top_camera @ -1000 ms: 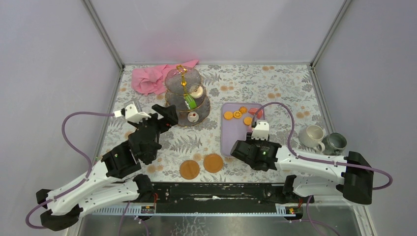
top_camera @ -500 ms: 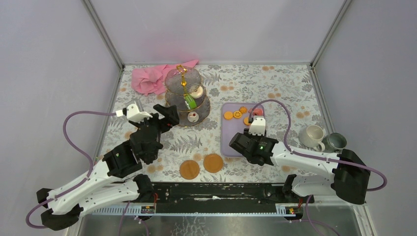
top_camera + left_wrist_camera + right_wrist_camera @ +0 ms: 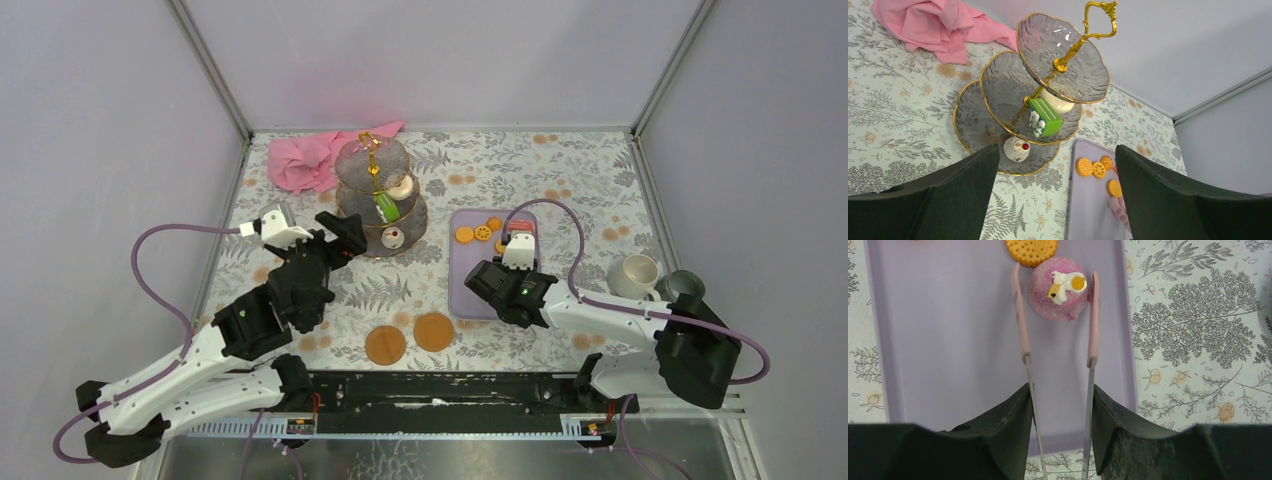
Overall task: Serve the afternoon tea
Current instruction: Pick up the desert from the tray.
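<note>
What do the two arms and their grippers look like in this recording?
The left arm and right arm have white links with black joints, each with a looped purple cable. The left gripper and right gripper have broad matte black fingers.

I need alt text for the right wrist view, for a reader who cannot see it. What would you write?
Pink tongs, held in the right gripper, reach over a lilac tray with their tips on either side of a pink cupcake. An orange biscuit lies just beyond it.
</note>
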Controlling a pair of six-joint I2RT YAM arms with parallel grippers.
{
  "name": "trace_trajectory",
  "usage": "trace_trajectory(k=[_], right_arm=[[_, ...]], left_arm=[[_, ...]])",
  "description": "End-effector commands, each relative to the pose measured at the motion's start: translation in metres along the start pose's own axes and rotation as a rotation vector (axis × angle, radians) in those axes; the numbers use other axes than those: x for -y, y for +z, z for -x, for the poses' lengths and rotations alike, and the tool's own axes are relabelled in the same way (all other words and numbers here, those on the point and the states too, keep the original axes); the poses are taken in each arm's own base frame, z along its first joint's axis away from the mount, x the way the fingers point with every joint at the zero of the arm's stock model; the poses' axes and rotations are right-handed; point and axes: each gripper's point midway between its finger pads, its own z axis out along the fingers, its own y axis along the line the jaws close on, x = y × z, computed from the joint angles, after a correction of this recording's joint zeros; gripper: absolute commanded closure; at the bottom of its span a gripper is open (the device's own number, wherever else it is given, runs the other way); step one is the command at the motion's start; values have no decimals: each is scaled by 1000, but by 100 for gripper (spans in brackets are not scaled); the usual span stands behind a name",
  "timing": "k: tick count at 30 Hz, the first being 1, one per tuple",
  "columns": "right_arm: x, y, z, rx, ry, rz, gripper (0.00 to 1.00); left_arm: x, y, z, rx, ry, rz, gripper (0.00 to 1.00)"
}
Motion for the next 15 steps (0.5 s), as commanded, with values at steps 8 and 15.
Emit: trace_trajectory(k=[8, 15], right_arm=[[-3, 5, 3, -5, -3, 6, 61], [0, 1, 7, -5, -4, 1, 68]], left_arm=[[-3, 1, 8, 42, -23, 16, 8], [-3, 1, 7, 39, -27, 13, 8]])
